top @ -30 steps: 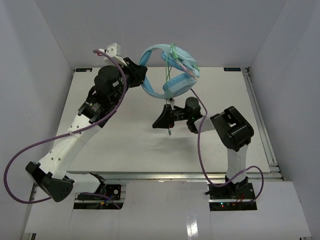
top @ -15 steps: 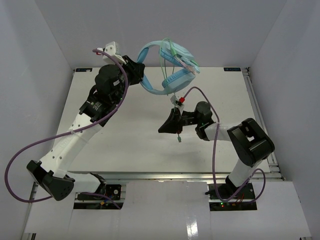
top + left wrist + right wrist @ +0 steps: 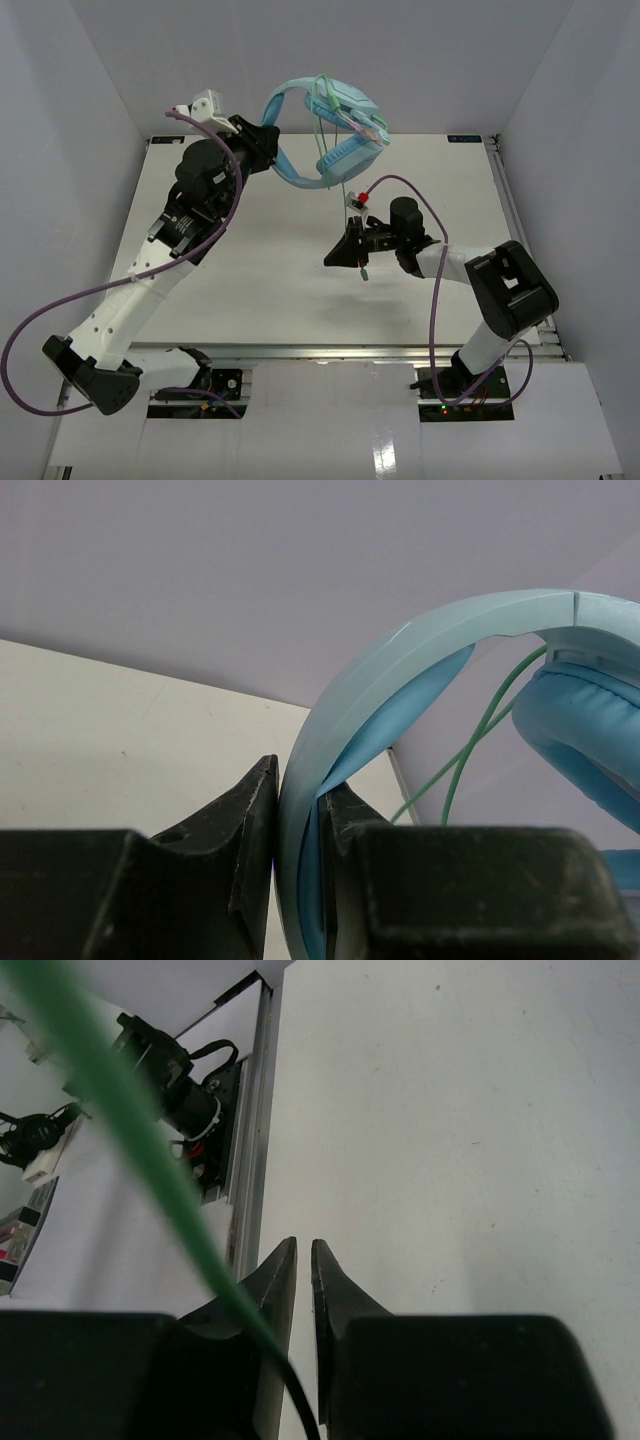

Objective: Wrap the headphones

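- I am holding the headphones (image 3: pixel 347 157) high over the bench's (image 3: pixel 250 290) far edge, and they have swung leftward.
- My left end effector (image 3: pixel 266 141) is clamping the headband (image 3: pixel 400 650).
- My right end effector (image 3: pixel 304 1247), nearly together, is seemingly pinching the cord (image 3: pixel 130 1110) and has drawn it rightward, likely for another wrap.

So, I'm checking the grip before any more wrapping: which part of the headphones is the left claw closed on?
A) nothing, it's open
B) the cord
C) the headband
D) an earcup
C: in the left wrist view the left claw has a finger on each side of the pale blue headband, pinching it, while the earcup and the green cord sit clear of the fingers.
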Motion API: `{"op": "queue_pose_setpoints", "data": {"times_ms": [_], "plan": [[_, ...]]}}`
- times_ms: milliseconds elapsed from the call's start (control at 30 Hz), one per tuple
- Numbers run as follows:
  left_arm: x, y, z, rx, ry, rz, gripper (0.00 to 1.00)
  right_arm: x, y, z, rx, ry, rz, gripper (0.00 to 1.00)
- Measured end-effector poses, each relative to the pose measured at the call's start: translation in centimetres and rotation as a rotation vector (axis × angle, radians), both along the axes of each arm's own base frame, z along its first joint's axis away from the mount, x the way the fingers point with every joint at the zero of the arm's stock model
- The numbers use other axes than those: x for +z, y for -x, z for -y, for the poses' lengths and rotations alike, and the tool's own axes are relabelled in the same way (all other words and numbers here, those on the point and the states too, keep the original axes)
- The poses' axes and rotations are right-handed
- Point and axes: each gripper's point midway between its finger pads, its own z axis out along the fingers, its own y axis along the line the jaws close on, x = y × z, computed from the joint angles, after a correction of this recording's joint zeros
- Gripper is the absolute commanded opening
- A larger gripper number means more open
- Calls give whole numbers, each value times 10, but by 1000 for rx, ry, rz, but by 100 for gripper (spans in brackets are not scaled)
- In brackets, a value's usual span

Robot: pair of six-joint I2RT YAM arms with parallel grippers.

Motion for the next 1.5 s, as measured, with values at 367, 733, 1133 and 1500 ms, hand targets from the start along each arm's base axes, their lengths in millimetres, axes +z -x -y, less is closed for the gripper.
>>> {"op": "queue_pose_setpoints", "data": {"times_ms": [367, 733, 1133, 1500], "plan": [[42, 31, -20, -8, 93, 93, 0, 25, -13, 2, 3, -50, 23, 9], [24, 15, -17, 30, 27, 64, 0, 50, -1, 9, 15, -52, 170, 8], [-27, -31, -5, 125, -64, -43, 0, 71, 28, 9, -54, 148, 617, 8], [-75, -71, -7, 220, -247, -112, 0, 96, -1, 40, -165, 480, 1005, 8]]}}
